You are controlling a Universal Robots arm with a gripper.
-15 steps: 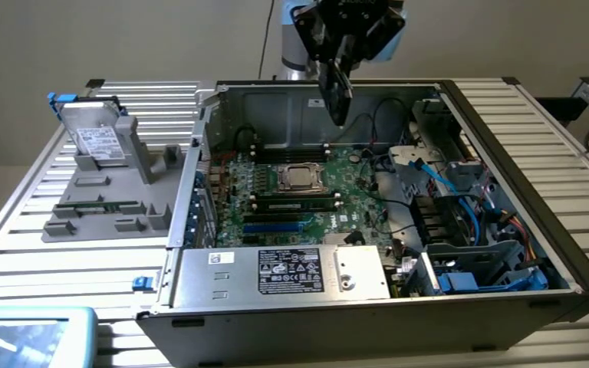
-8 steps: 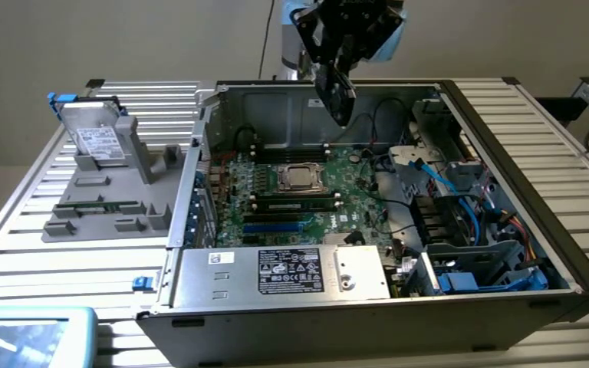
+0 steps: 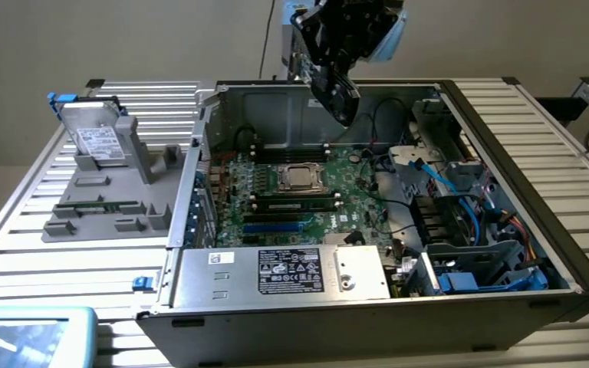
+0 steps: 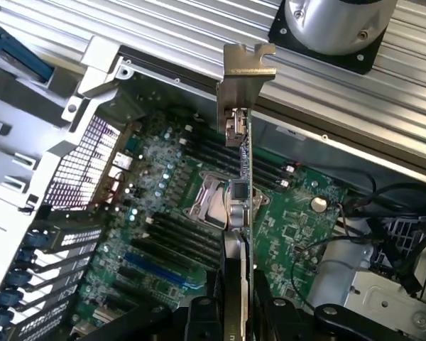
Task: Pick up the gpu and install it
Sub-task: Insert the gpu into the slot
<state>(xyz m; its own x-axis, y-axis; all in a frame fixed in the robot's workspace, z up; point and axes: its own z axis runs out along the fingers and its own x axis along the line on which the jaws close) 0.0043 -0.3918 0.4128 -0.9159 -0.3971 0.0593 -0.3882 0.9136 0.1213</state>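
Exterior view's left: a grey holder [image 3: 100, 195] is seen on the table [image 3: 18, 253], with a silver hard drive [image 3: 95, 139] stood in it and a memory stick [image 3: 98, 205] laid flat.

- Centre: the open computer case [image 3: 581, 285] lies on its side, motherboard [image 3: 305, 203] exposed, processor socket [image 3: 301, 177] in the middle, blue slots [image 3: 274, 228] below it in the frame.
- Upper centre: the claw [image 3: 327, 75] is held above the case's far wall. It is pinched on the gpu [image 3: 340, 98], which sticks out to its left, clear of the board.
- Exterior view's right: drive bays and blue cables [image 3: 448, 184] are noted.

Wrist view: the gpu [image 4: 244, 177] is seen edge-on between the claw [image 4: 236, 302] fingers [image 4: 202, 316]. Its long axis runs straight out from the claw and its metal bracket [image 4: 247, 65] sits at the far end. The card's edge is lined over the socket [image 4: 214, 202], while the blue slot [image 4: 160, 266] lies off to the grille side, seemingly at an angle to the card. The height above the board is given by the exterior view, the alignment by the wrist view.
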